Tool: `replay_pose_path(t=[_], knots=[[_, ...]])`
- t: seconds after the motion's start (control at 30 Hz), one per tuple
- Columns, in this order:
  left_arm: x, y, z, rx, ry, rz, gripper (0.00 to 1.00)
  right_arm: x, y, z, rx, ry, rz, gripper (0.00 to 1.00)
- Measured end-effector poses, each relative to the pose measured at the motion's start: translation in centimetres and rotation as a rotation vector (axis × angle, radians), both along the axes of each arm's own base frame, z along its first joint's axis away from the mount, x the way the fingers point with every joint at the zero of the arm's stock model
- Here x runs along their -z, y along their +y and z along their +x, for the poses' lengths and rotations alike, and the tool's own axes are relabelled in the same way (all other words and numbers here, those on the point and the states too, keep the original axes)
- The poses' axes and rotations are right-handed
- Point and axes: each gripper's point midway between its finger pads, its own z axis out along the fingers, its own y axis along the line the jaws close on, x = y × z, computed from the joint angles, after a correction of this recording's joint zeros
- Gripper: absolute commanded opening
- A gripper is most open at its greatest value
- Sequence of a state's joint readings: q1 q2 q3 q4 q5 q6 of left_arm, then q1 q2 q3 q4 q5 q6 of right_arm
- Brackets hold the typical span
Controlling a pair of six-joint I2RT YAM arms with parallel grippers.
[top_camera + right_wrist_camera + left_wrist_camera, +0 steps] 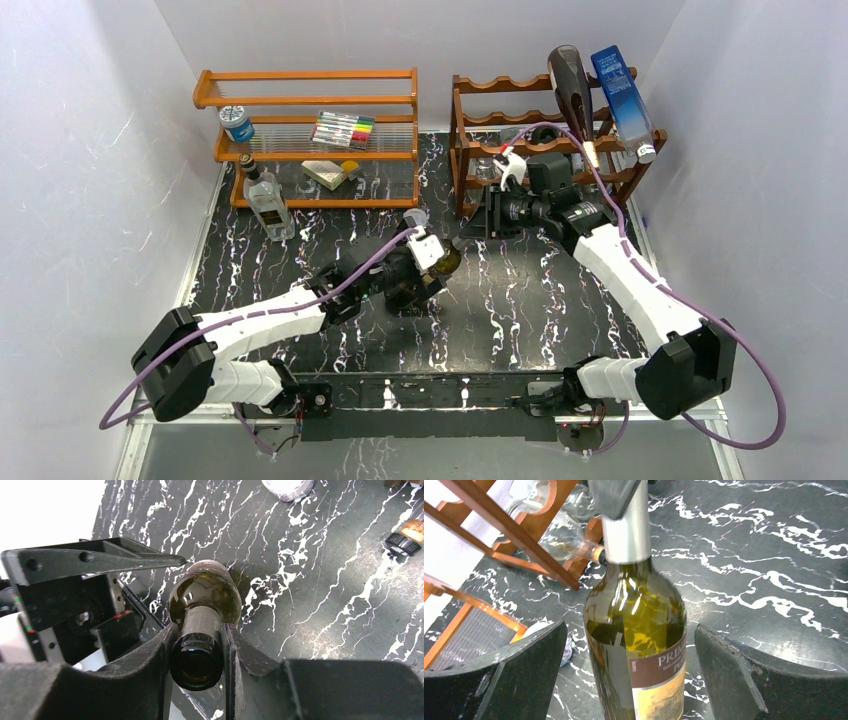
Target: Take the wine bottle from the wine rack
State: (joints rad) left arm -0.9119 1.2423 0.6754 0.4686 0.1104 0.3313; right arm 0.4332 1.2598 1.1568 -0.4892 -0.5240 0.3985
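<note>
So, we saw the wine bottle [205, 592] already off the wine rack [497, 83]. It was out over the black marbled surface [540, 300], near the middle and just in front of the rack's left end.

The right end effector [200, 630] was clamped on the bottle's neck just below the open mouth, one finger on each side, both touching glass. The left end effector [629, 630] was spread wide. Its fingers [524, 670] sat either side of the bottle's body at label height, with a visible gap on both sides. Only the right arm had a grip on it.

The bottle was olive-green glass with grey foil on the neck and a maroon-and-tan label. We couldn't tell whether its base rested on the surface, since that was hidden in all three views.

On the rack we saw:
- a dark bottle [570, 75] on the top tier
- a blue box [622, 95] leaning at the right end
- a clear glass bottle [559, 535] lying in a lower cradle

Left of the rack stood a lighter orange shelf [305, 100]. It held a pack of markers [343, 130] and a small round tin [237, 123]. Another clear bottle [268, 205] stood upright on the surface just in front of that shelf's left end, well apart from both arms.
</note>
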Motion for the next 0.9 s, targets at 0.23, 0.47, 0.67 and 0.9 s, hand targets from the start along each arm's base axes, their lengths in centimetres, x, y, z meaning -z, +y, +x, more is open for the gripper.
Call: replay_pose_path(t=[0.23,0.47,0.67,0.9], knots=[[-2.6,-1.2,-0.3,0.017,0.059,-0.072,0.79,-0.3,1.8,-0.7,-0.027,-0.030,-0.070,0.00],[-5.7,-3.3,0.9,-0.013,0.145,-0.130,0.46,-1.0,2.6,-0.8,-0.021,-0.046,-0.128,0.00],[-5.0,-3.4,1.0,-0.032,0.210,-0.100,0.53,-1.4,2.6,-1.0,-0.025,-0.066,-0.159,0.00],[-4.0,-2.8,1.1,-0.074,0.247,-0.077,0.50,-1.8,3.0,-1.4,-0.041,-0.071,-0.162,0.00]])
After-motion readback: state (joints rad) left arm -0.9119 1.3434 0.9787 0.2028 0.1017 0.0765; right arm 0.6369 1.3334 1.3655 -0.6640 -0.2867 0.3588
